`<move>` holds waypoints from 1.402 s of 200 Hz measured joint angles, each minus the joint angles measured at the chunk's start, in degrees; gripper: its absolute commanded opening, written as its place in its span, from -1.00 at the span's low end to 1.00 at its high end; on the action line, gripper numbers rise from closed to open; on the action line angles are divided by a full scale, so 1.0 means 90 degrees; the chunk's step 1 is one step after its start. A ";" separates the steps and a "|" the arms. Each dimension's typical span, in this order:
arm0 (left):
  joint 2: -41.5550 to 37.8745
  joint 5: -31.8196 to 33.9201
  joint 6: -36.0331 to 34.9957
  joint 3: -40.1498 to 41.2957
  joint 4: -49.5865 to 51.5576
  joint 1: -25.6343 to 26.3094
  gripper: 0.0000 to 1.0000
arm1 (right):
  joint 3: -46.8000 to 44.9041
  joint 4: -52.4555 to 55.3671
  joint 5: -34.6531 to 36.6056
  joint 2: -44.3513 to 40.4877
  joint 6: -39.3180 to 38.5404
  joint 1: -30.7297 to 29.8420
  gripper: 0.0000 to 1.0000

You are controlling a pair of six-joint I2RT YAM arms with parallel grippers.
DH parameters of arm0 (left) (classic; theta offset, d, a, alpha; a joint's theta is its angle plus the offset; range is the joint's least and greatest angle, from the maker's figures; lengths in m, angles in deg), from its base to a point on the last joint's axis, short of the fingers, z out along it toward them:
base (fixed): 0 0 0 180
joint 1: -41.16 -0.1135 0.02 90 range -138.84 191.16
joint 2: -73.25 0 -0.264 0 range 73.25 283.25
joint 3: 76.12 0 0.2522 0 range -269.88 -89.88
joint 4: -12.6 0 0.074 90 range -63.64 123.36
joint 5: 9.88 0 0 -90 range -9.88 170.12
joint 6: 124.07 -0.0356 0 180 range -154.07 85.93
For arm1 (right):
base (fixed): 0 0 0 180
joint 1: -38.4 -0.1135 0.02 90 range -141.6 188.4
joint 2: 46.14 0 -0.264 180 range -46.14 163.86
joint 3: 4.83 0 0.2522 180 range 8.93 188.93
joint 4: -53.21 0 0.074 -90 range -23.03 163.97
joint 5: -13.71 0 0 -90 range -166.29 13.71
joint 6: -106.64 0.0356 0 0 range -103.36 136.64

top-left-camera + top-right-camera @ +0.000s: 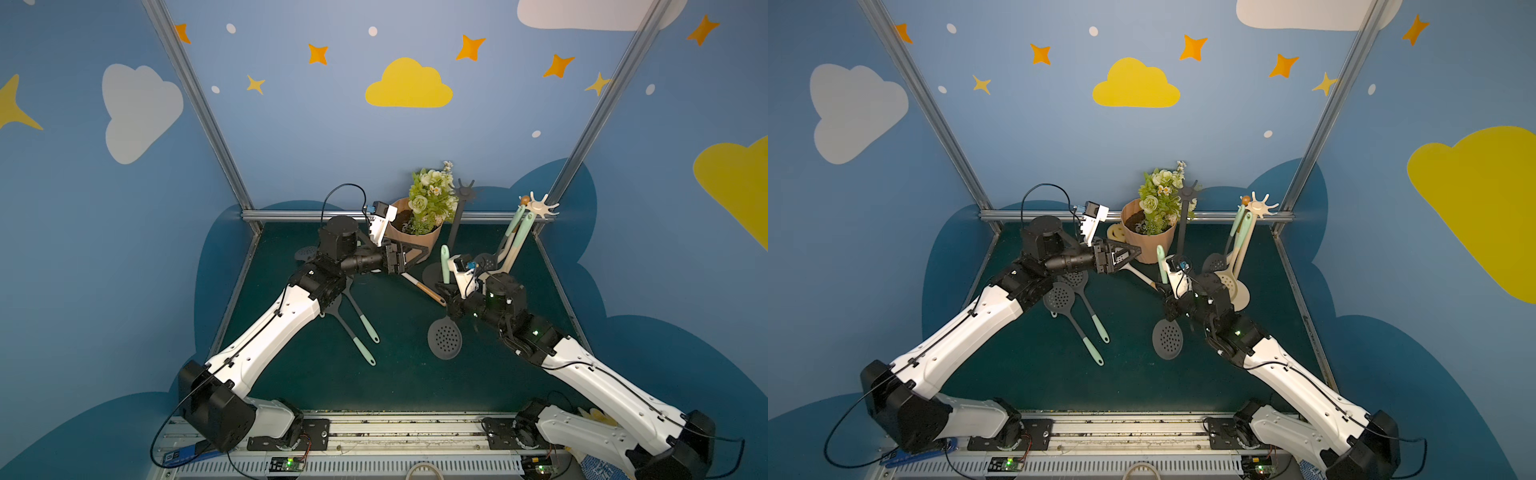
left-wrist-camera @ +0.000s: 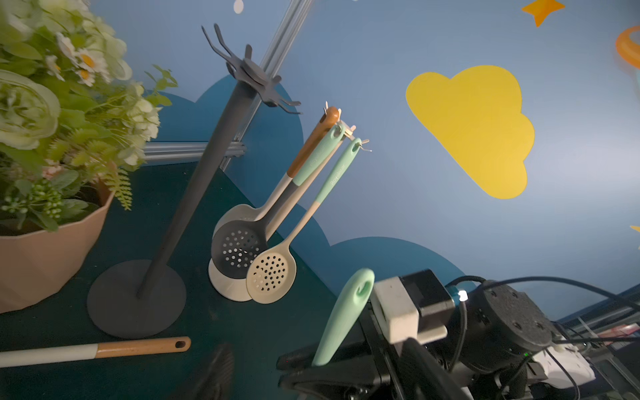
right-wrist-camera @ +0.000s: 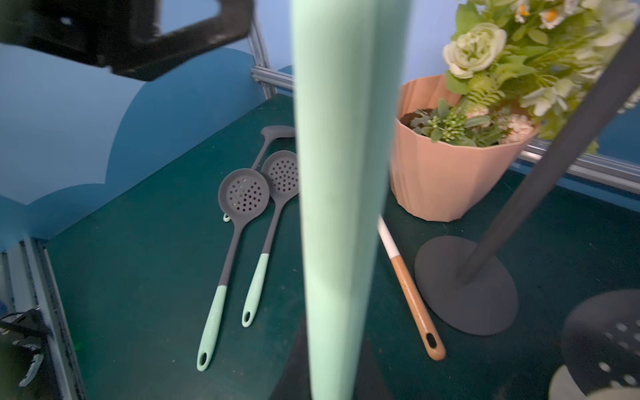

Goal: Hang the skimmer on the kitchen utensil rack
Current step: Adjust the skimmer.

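Observation:
My right gripper (image 1: 446,293) is shut on a skimmer's mint handle (image 1: 445,264). The handle points up, and the skimmer's dark grey perforated head (image 1: 444,338) hangs below the jaws, above the green table. In the right wrist view the mint handle (image 3: 339,207) fills the middle. The dark grey utensil rack (image 1: 454,232) stands just behind this gripper, with bare hooks at its top (image 2: 249,69). My left gripper (image 1: 419,254) is open and holds nothing, beside the flower pot and left of the held handle.
A cream rack (image 1: 540,206) at the back right carries several hanging skimmers (image 2: 270,277). Two grey skimmers with mint handles (image 3: 242,242) lie left of centre. A wooden-handled utensil (image 1: 424,289) lies between the grippers. A peach flower pot (image 1: 415,241) stands at the back.

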 measured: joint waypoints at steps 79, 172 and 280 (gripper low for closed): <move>-0.0595 0.0170 -0.0095 0.0952 0.0017 -0.0022 0.65 | -0.0002 0.0673 -0.2137 -0.1120 0.0211 0.2115 -1.00; 0.0352 -0.0937 -0.0617 0.0495 -0.0877 0.0408 0.60 | 0.0182 0.0221 -0.3959 0.0148 0.0325 0.0979 -1.00; 0.0984 -0.1659 -0.0721 0.0027 -0.1795 0.0629 -0.75 | 0.0736 -0.0138 -0.4415 0.0641 0.0488 0.0755 -1.00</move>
